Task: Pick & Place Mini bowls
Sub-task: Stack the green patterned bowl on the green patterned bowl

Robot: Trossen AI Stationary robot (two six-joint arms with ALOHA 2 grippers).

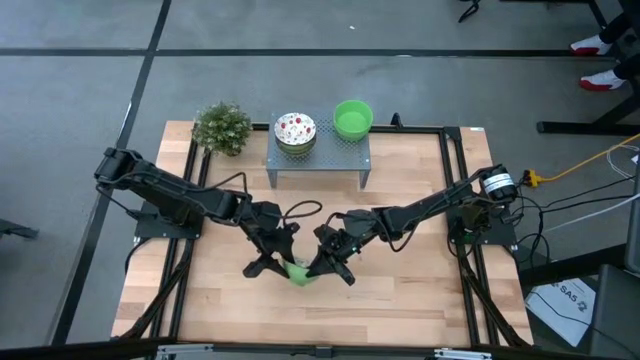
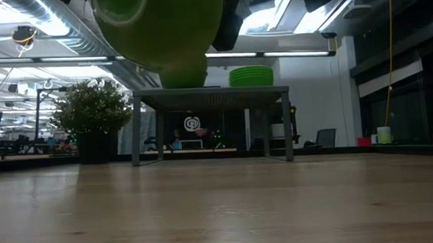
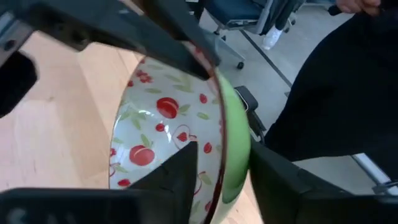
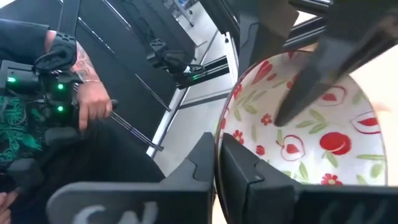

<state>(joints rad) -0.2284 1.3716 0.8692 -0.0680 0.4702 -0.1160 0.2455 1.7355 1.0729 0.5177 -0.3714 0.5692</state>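
Bowl (image 1: 298, 272) btwn both grippers (midair)

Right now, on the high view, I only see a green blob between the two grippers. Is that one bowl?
Observer: It looks like one. The left wrist view shows a bowl patterned inside and green outside.
Operator: Who has hold of it?
Observer: The right gripper is shut on the patterned bowl's rim. The left gripper is open and only straddles the bowl's wall.
Operator: Is it off the table?
Observer: Yes. In the low view the green underside hangs clear above the table.
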